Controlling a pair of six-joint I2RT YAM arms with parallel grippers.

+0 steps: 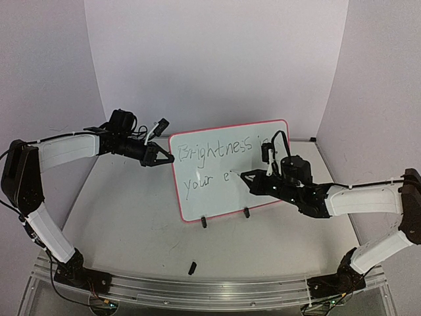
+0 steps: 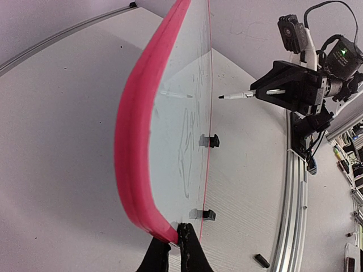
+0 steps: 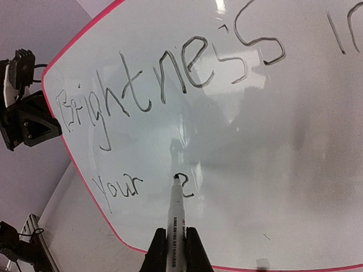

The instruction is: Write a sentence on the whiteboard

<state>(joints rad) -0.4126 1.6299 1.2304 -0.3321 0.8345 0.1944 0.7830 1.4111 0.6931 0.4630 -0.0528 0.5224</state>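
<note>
The whiteboard [image 1: 220, 197], red-framed, stands upright mid-table on two black clip feet [image 1: 204, 222]. The sentence [image 1: 214, 150] reads "Brightness in" on the top line and "your e" below. It shows closer in the right wrist view [image 3: 170, 79]. My left gripper [image 1: 163, 159] is shut on the board's upper left frame edge [image 2: 136, 164], with its fingertips [image 2: 182, 241] pinching it. My right gripper [image 1: 248, 176] is shut on a white-barrelled marker [image 3: 177, 209]. The marker's tip is just off the board at the partly drawn "e" [image 3: 182, 184]. The marker also shows in the left wrist view [image 2: 238, 95].
A small black marker cap [image 1: 192, 267] lies on the table in front of the board, near the aluminium rail [image 1: 197, 288] at the front edge. White walls close in the back and both sides.
</note>
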